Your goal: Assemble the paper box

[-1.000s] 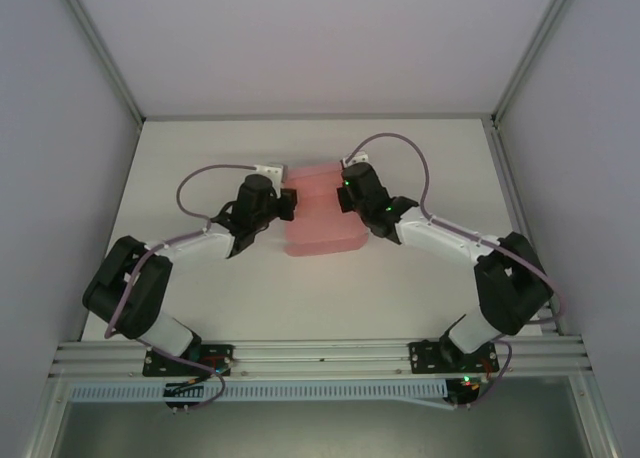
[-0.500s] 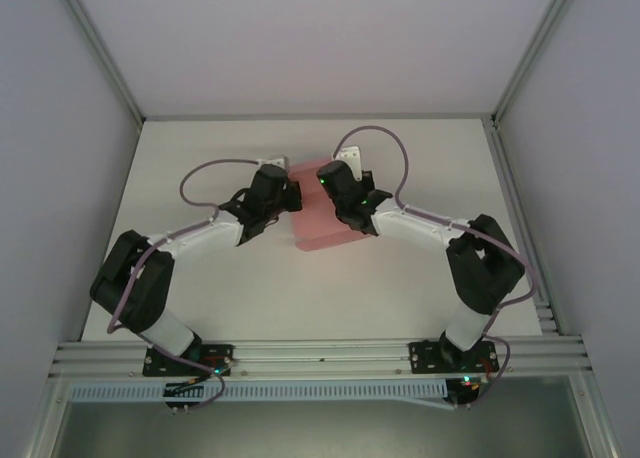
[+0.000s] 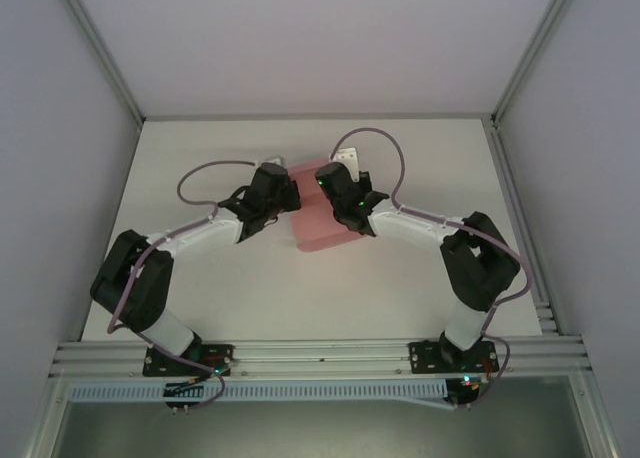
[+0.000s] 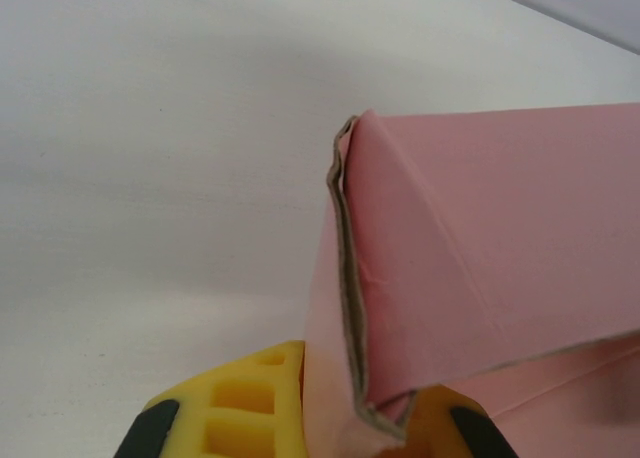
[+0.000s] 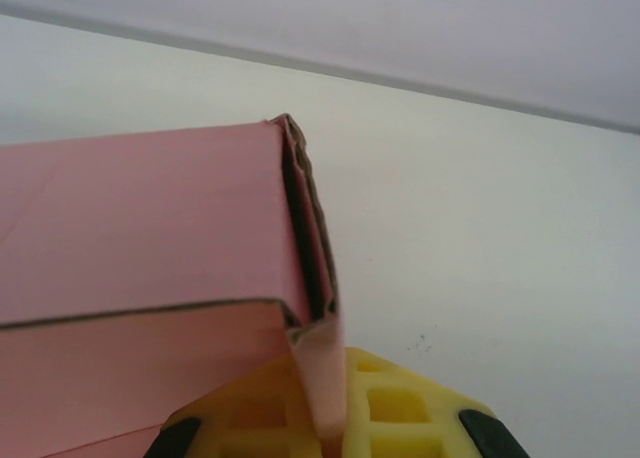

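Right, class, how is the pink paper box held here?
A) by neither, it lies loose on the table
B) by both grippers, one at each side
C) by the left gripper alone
B: the left gripper and the right gripper are each shut on an edge of the paper box.

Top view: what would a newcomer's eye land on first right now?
The pink box at the middle of the white table, the one splash of colour. The left gripper pinches its left edge and the right gripper its right edge, with the card caught between yellow pads.
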{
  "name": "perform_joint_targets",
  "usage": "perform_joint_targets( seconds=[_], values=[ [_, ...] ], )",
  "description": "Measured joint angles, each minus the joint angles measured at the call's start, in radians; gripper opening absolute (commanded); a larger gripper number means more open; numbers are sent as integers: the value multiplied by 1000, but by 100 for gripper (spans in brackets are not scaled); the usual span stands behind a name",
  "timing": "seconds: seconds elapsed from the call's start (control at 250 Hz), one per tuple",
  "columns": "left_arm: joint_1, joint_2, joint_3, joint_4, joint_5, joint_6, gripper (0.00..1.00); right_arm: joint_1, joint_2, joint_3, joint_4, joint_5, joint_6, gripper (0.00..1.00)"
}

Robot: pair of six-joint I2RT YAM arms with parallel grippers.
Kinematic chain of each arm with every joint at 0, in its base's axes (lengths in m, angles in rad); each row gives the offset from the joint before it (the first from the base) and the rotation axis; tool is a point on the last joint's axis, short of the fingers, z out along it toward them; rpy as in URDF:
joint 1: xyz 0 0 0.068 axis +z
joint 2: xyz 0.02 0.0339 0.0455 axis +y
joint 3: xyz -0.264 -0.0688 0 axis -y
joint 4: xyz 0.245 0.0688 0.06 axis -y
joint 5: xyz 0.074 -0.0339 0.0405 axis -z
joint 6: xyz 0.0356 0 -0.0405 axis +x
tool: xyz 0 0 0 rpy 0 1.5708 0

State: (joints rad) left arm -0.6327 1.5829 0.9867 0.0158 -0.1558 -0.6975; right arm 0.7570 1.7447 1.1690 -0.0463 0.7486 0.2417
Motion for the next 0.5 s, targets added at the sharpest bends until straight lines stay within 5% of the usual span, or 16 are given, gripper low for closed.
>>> perform_joint_targets(
  seconds=[0.232, 0.347, 0.463, 0.499],
  values=[
    [-3, 0, -29, 18, 40, 60, 0, -58, -106, -187, 179, -221, 25, 40],
    [0, 0, -29, 24, 43, 73, 0, -116, -180, -240, 219, -383, 13, 63],
    [11, -4, -29, 26, 35, 80, 0, -149, -250, -267, 215, -538, -11, 98],
    [17, -4, -29, 22, 29, 84, 0, -154, -273, -272, 211, -587, -20, 100]
  ],
)
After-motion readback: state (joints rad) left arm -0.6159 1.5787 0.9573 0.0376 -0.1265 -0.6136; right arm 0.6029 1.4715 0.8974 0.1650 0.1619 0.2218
